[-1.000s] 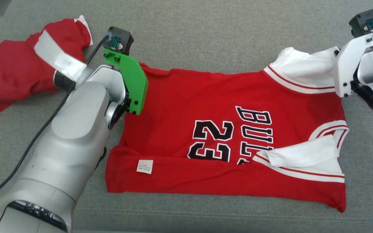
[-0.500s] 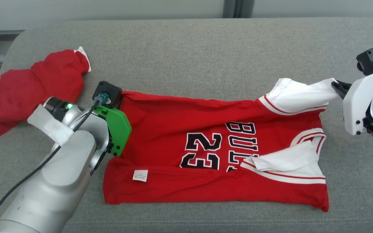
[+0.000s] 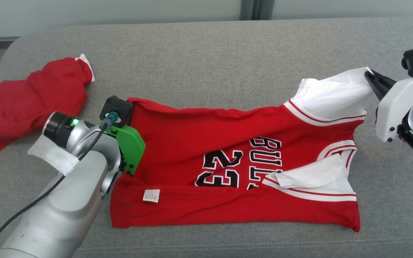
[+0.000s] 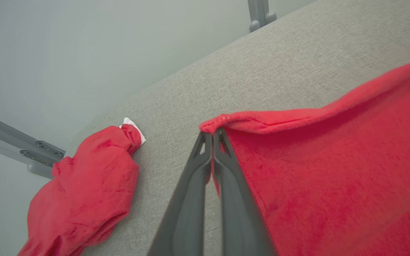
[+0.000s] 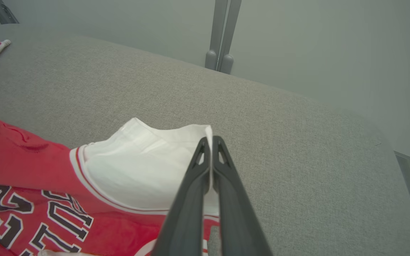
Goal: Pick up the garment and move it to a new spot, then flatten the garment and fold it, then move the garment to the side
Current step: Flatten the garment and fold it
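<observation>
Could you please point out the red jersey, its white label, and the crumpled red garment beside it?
red jersey (image 3: 177, 136), head view, on its red body beside the number.
white label (image 3: 151, 196), head view, on the label's middle.
crumpled red garment (image 3: 30, 102), head view, on its bunched middle.

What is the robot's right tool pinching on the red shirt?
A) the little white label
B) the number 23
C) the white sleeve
C: the right tool is shut on the edge of the white fabric sleeve of the red basketball jersey.

Silver arm (image 3: 66, 200), green wrist bracket (image 3: 130, 145), dark left pincer (image 4: 212, 133); white right bracket (image 3: 389, 107)
</observation>
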You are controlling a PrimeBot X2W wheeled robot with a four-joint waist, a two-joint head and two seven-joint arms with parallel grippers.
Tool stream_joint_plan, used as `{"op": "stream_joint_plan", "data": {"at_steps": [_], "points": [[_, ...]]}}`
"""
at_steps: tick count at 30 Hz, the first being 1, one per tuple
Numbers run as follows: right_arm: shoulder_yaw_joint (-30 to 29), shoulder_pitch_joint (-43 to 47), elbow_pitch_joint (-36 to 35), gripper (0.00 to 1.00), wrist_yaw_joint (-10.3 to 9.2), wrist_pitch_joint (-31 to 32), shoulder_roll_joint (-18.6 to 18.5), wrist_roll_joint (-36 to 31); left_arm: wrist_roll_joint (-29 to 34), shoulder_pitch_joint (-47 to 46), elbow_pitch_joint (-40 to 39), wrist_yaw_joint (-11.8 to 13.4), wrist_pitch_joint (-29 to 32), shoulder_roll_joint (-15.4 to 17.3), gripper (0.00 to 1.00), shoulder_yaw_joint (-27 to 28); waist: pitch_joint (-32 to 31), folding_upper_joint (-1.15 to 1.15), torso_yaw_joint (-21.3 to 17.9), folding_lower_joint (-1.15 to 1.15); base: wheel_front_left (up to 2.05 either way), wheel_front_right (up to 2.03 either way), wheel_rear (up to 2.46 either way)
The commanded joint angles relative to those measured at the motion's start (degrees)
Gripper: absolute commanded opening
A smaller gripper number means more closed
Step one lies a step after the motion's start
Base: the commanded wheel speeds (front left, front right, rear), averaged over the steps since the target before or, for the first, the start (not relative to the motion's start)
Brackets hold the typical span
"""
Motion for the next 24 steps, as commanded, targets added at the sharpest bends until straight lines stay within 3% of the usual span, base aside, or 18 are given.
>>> {"op": "stream_joint_plan", "data": {"at_steps": [1,5,13,19,24], "points": [[-0.22,0.71,0.37,0.00,-0.08,-0.37,-0.13,-0.37,-0.22,0.41,0.38,0.52,-0.10,0.09,0.00,0.20,-0.11,0.00,0.02,0.00,0.00,0.00,0.00],[2.63,2.36,-1.12,0.00,-0.08,-0.70,-0.22,2.94,-1.28,1.60,1.19,1.85,-1.38,0.15,0.00,1.30,-0.24,0.00,0.13,0.00,0.00,0.00,0.00],[9.04,6.67,-8.73,0.00,-0.09,1.11,-9.27,11.73,-2.44,6.41,-1.55,2.84,-5.26,1.93,0.00,1.61,-0.07,0.00,0.36,0.00,0.00,0.00,0.00],[12.40,9.02,-12.92,0.00,-0.08,3.37,-15.20,13.17,-2.18,11.69,-5.16,3.78,-7.73,3.85,0.00,0.86,-0.07,0.00,0.10,0.00,0.00,0.00,0.00],[18.02,10.05,-14.83,0.00,-0.09,5.02,-17.87,14.41,-1.54,14.28,-6.24,4.56,-8.08,5.08,0.00,-0.23,-0.47,0.00,0.18,0.00,0.00,0.00,0.00]]}}
